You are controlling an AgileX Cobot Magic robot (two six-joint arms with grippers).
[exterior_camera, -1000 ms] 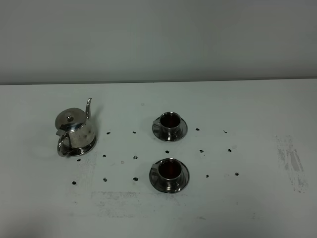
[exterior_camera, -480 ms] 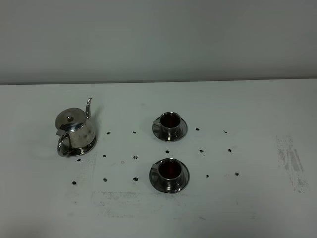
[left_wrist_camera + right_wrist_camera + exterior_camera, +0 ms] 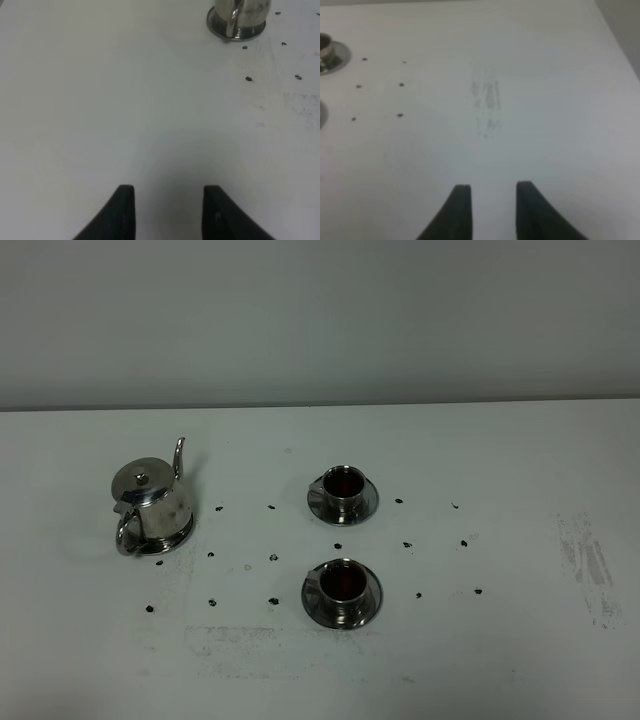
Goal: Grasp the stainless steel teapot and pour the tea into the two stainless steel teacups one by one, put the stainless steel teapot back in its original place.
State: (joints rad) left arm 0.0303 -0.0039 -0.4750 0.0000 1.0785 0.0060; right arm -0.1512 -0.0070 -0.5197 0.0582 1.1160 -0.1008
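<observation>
A squat, mirror-bright steel teapot with a domed, knobbed lid, a thin curved spout and a loop handle sits on a flat round steel disc on a matte white bench. Well to the side of the teapot that its spout rises on stand two small shiny steel cups, the farther cup and the nearer cup, each on a round steel saucer and each showing dark reddish liquid inside. Small dark specks dot the bench between the teapot and the cups and beyond them; a faint grey scuff marks the surface far past the cups. From the left wrist camera only the lower body and handle of the teapot show, the lid and spout cut off at the frame edge. The right wrist camera is soft, catching just part of one cup on its saucer and the rim of the other saucer. The left fingers, black and tapered, stand a little apart over bare bench, holding nothing. The right fingers are drawn partly in, a gap remaining, gripping nothing.
</observation>
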